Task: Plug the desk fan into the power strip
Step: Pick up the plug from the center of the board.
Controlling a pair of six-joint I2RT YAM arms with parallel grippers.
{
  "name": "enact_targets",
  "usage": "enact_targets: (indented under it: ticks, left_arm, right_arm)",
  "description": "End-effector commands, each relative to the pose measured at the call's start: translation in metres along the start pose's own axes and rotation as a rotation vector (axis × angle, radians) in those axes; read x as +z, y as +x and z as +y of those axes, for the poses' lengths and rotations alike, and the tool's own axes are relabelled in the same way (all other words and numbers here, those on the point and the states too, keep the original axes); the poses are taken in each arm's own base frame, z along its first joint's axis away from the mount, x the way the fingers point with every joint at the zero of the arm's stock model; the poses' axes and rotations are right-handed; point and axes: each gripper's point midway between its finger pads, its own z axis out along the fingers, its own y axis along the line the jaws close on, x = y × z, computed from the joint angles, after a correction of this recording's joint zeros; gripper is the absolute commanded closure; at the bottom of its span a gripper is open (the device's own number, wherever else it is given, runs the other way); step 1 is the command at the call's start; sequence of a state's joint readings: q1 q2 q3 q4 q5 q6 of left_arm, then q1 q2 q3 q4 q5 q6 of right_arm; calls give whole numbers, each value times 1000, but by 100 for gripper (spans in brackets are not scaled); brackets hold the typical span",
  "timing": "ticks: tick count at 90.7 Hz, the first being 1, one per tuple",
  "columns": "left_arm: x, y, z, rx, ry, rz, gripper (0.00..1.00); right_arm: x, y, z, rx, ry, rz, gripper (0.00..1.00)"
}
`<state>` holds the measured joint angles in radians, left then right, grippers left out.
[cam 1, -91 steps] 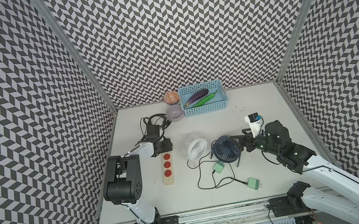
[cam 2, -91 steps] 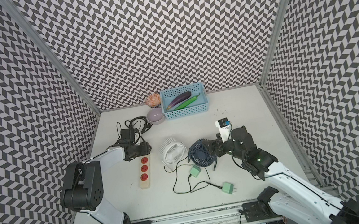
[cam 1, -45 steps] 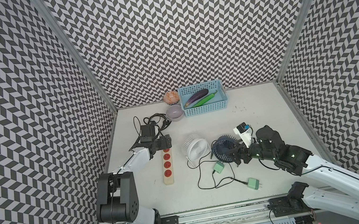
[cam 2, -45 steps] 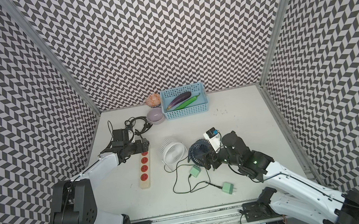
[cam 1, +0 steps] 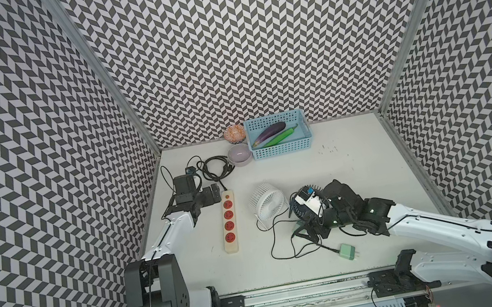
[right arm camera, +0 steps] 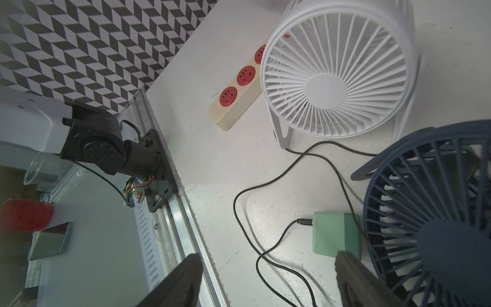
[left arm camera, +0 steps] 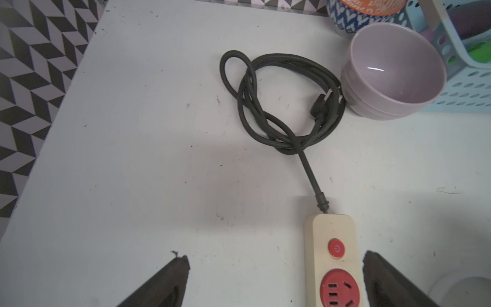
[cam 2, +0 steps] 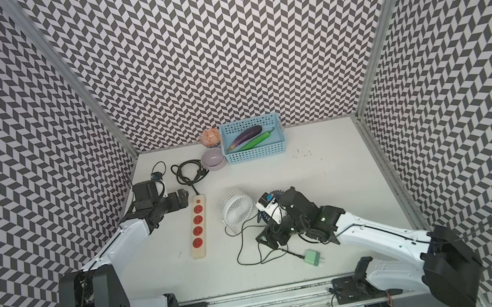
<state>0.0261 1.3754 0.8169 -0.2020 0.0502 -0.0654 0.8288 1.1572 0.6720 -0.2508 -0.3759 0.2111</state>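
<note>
Pickup is in hand — right gripper (right arm camera: 265,265) gapes empty over the green plug (right arm camera: 329,234), left gripper (left arm camera: 276,261) spread wide by the power strip (left arm camera: 329,231) — next, a square pinch.

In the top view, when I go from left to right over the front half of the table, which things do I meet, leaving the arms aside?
power strip → white fan → dark blue fan → green plug
</note>
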Motion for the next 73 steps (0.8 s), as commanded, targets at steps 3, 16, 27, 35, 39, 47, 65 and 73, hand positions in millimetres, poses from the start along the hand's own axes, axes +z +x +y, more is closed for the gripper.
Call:
enact_targets:
  ticks: [3, 16, 27, 35, 39, 47, 65, 73]
  left_arm:
    - [-7, -9, -2, -16, 34, -44, 0]
    - [-10, -11, 2, -21, 29, -56, 0]
    - [-13, -14, 5, -29, 27, -69, 0]
    - [-14, -13, 6, -34, 27, -72, 0]
    - [-15, -13, 7, -37, 28, -73, 0]
    - [-16, -13, 8, -42, 31, -77, 0]
    - [-18, -14, 11, -52, 31, -85, 0]
    - [-18, -15, 12, -56, 29, -90, 0]
  right_arm:
    - [9, -9, -6, 12, 30, -30, 18]
    - [15, -10, -27, 24, 133, -35, 18]
    - [16, -12, -41, 26, 204, -43, 18]
    - [16, -14, -51, 21, 244, -46, 19]
    - [17, -14, -55, 18, 252, -40, 18]
    - [18, -13, -63, 13, 272, -28, 18]
    - [11, -26, -79, -14, 315, -46, 18]
    - [9, -34, -81, -37, 321, -54, 18]
